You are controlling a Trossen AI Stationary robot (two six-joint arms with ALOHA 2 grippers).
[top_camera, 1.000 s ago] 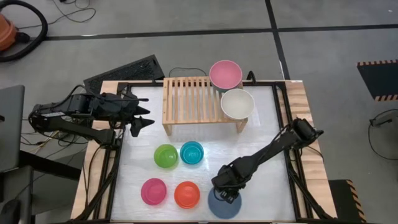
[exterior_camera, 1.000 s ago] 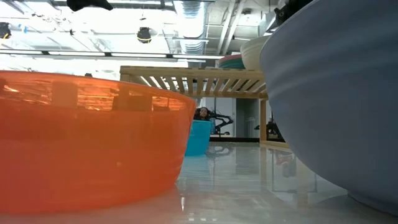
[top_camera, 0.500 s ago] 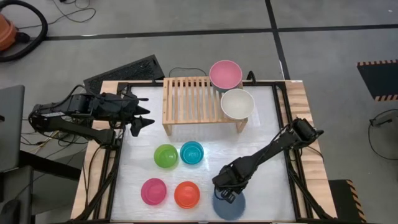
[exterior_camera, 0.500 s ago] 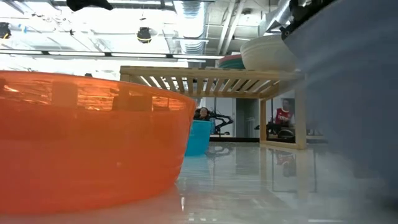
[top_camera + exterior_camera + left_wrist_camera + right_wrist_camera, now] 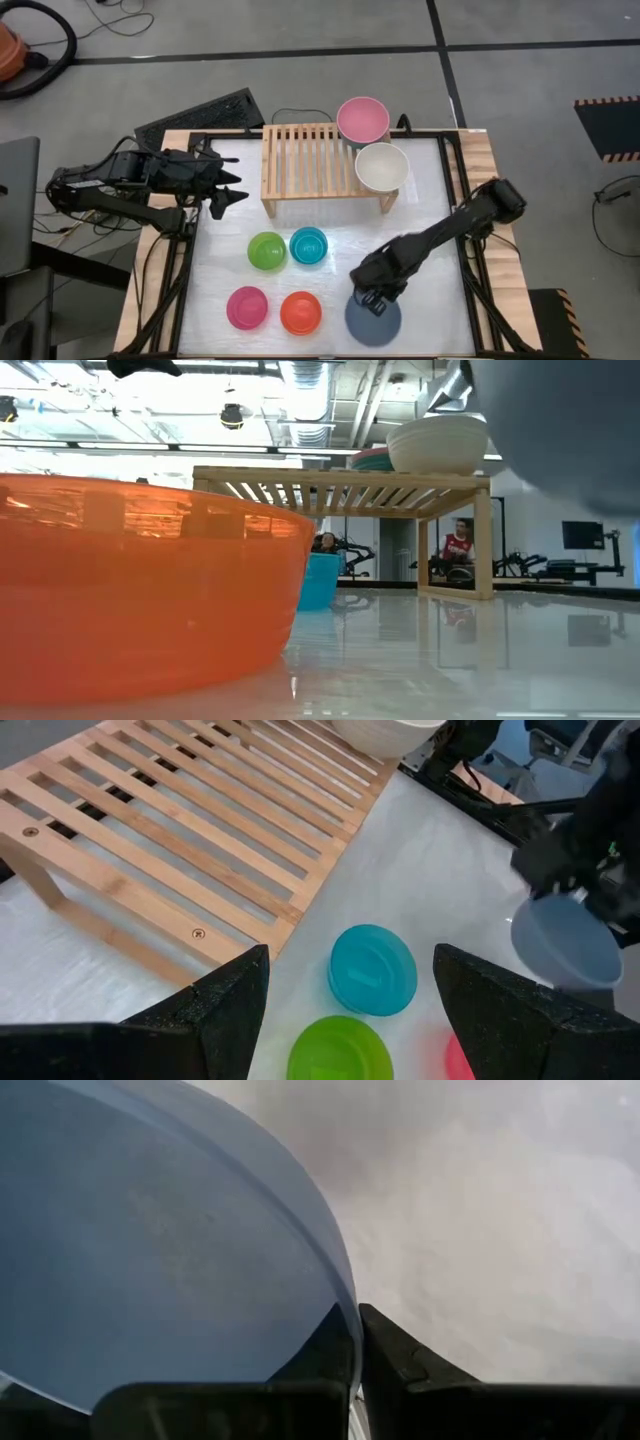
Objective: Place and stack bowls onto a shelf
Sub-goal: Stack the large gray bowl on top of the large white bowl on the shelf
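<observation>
The slate blue bowl (image 5: 374, 324) hangs near the table's front edge with my right gripper (image 5: 372, 299) shut on it; the low view shows its underside (image 5: 570, 430) clear of the table. My left gripper (image 5: 232, 192) waits open above the table's left side. The light-wood shelf (image 5: 310, 160) stands at the far middle. A pink bowl (image 5: 362, 119) and a cream bowl (image 5: 381, 167) sit on the shelf's right end. The green (image 5: 267, 250), cyan (image 5: 308, 245), magenta (image 5: 247, 307) and orange (image 5: 300, 313) bowls rest on their bases on the table. My right gripper pinches the slate blue bowl's far rim (image 5: 349, 1342), one finger inside (image 5: 322, 1352) the bowl and one outside. The fingers come from above, pointing steeply down. The bowl hangs below them with its mouth up, lifted clear of the table.
Bare white tabletop (image 5: 430, 215) lies between the shelf and my right arm. The shelf's left and middle slats (image 5: 190, 830) carry nothing. A black frame rail (image 5: 455, 190) runs along the table's right side. Beyond the far left corner lies a dark keyboard (image 5: 200, 115).
My right gripper has risen and gone a little toward the table's right edge, taking the slate blue bowl with it. The bowl, which stood on the table a second ago, now hangs clear of it.
</observation>
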